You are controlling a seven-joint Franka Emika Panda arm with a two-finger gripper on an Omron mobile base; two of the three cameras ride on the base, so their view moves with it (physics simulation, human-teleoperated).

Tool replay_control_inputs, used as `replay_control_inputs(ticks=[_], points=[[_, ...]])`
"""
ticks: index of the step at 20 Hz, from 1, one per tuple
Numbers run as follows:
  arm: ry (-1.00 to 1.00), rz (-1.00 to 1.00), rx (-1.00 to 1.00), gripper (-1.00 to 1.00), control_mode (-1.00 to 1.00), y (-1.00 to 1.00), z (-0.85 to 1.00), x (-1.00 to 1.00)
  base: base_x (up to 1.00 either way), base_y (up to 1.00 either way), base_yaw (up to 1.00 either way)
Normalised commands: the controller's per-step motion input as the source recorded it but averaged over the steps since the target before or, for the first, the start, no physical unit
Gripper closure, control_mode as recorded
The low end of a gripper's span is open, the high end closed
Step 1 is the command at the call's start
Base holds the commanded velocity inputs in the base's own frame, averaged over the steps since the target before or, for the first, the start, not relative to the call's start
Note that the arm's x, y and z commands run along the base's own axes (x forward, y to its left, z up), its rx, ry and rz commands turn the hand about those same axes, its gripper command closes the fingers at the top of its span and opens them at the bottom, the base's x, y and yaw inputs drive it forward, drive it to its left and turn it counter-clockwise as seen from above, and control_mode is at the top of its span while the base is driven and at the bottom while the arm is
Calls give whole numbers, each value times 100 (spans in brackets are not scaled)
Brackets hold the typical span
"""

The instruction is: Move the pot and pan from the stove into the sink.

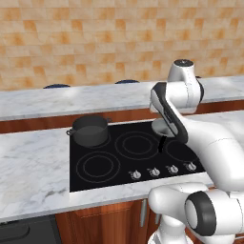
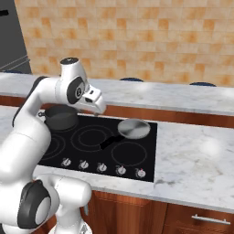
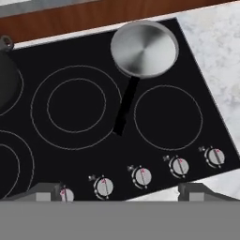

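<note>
White arm bends high over the stove (image 1: pixel 119 157), claw (image 3: pixel 122 194) spread wide, pointing down above the pan (image 3: pixel 144 48).

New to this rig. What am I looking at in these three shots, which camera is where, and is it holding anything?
It is a rendered kitchen with a white robot arm on a mobile base. Two pictures come from cameras on the base, behind the arm to its left and right. The third looks down from the hand itself.

On the flat black glass stove sit a deep dark grey metal pot at the back left and a shallow silver pan with a long black handle at the back right. Small silver knobs line the front edge.

The end effector is open above the stove, holding nothing.
</note>
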Motion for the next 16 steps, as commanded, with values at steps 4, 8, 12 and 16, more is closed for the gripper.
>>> replay_control_inputs(ticks=[4,8,12,16], points=[[0,-9,1,-100,-100,-14,-40,19,0,0,0],[0,-7,0,-100,-100,-14,-42,15,0,0,0],[0,-6,0,-100,-100,-15,-45,8,0,0,0],[0,-5,0,-100,-100,-13,-48,2,0,0,0]])
